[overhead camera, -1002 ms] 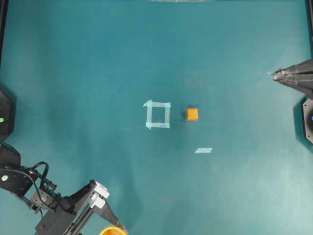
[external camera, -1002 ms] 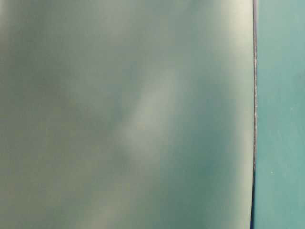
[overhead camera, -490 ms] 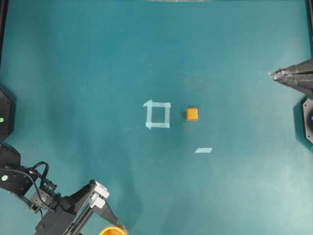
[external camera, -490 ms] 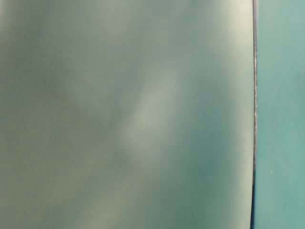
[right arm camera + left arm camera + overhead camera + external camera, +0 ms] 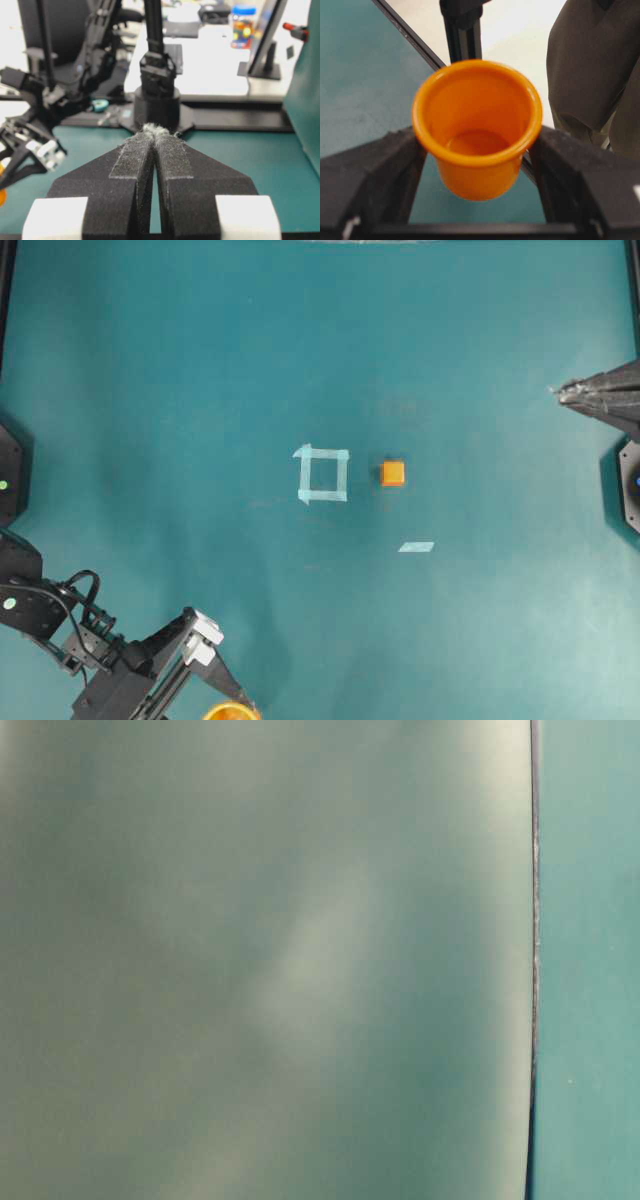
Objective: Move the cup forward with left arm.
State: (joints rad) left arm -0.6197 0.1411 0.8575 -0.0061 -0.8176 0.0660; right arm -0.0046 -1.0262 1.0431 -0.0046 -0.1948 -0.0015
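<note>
Cup (image 5: 227, 711) sat at the very bottom edge of the overhead view, only its yellow rim showing, between the spread fingers of the left gripper (image 5: 232, 702) on the left arm (image 5: 120, 670). Well above the cup, a square of pale tape (image 5: 323, 474) lay on the teal table (image 5: 450, 360), with a small orange cube (image 5: 393, 473) just to the right of the tape and a loose strip of tape (image 5: 416, 547) below the cube. Far right of the cup, the right gripper (image 5: 562, 392) pointed inward, its tips together.

Table-level view gave only a blurred grey-green surface; nothing could be told there.

Left wrist view showed the cup (image 5: 477, 125) upright between the two black fingers (image 5: 367, 175). The gripper (image 5: 477, 155) stood wide, both pads pressed against the cup's sides just under the rim. Behind the cup ran the table edge, a black post (image 5: 463, 30) and a person's dark trousers (image 5: 592, 65).

Right wrist view showed the right gripper (image 5: 156, 131) with its fingers pressed together, holding nothing.
</note>
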